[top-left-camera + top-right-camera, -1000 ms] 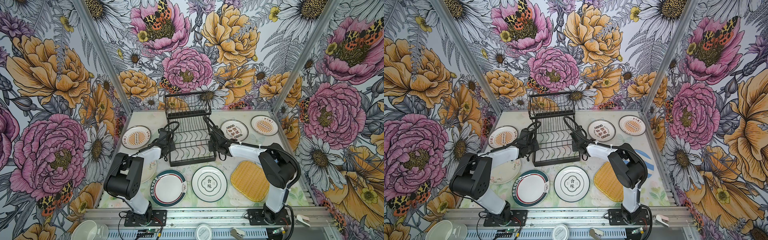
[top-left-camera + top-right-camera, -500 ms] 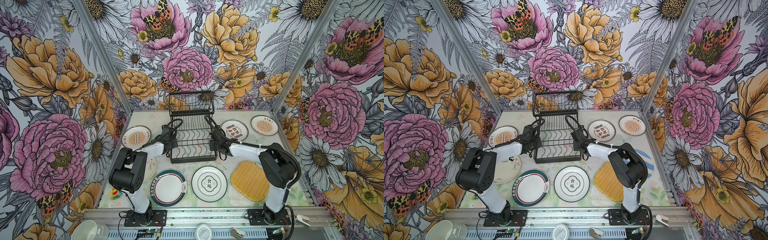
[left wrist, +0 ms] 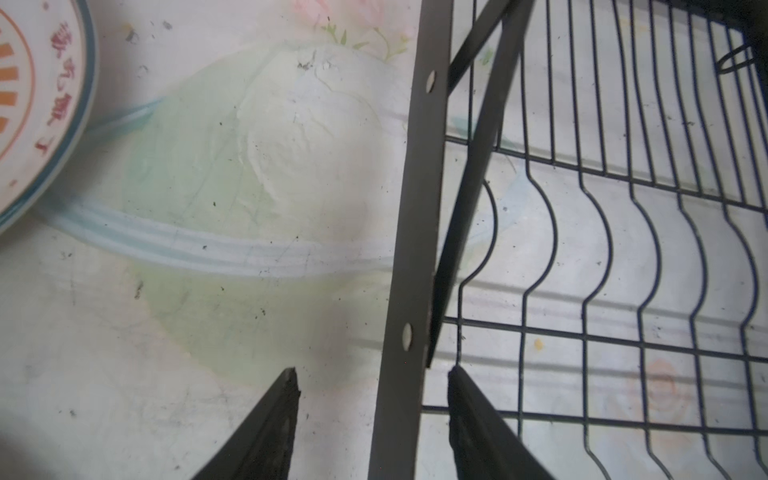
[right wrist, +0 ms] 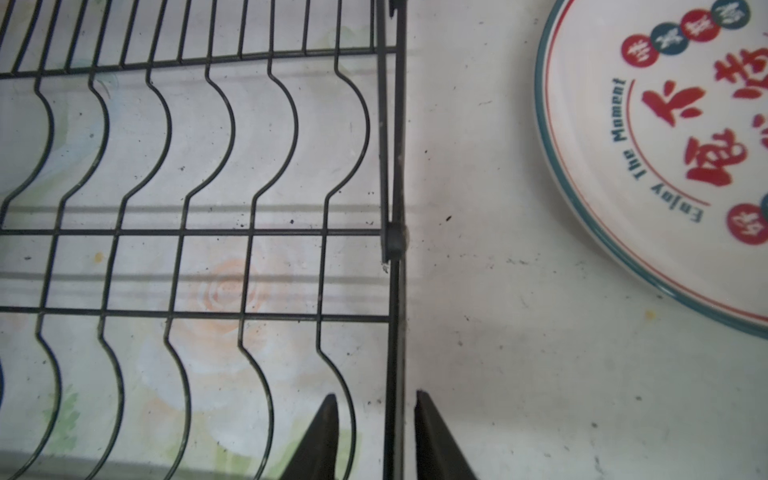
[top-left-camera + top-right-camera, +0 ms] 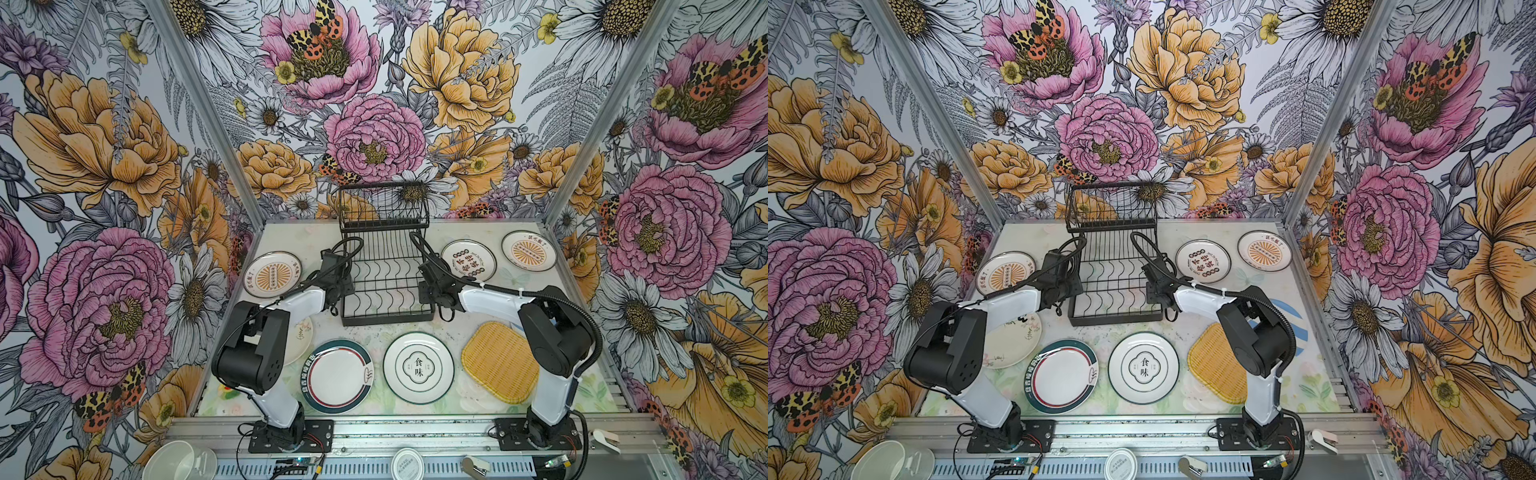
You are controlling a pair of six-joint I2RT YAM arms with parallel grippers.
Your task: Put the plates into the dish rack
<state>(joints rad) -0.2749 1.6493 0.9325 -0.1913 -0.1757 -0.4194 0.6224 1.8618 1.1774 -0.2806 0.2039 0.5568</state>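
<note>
The black wire dish rack (image 5: 386, 286) (image 5: 1117, 282) stands empty mid-table. My left gripper (image 5: 340, 286) (image 3: 372, 371) is open astride the rack's left side bar (image 3: 415, 208), clear of it on both sides. My right gripper (image 5: 428, 286) (image 4: 376, 395) is open more narrowly astride the right side rail (image 4: 395, 332). Plates lie flat around the rack: a sunburst plate (image 5: 272, 274) at the left, a red-character plate (image 5: 468, 260) and another sunburst plate (image 5: 528, 251) at the right. In front lie a green-rimmed plate (image 5: 337, 376), a white plate (image 5: 418, 368) and a yellow woven mat (image 5: 498, 361).
A pale plate (image 5: 301, 340) lies partly under the left arm, and a blue-striped plate (image 5: 1291, 328) partly behind the right arm. Off the table's front edge sit a translucent cup (image 5: 178, 461) and a small round lid (image 5: 408, 463). Flowered walls enclose three sides.
Both grippers were shut on the rack's side rails and have opened, letting go of them. The rack shifted slightly and straightened before that, and the left arm drew in.
</note>
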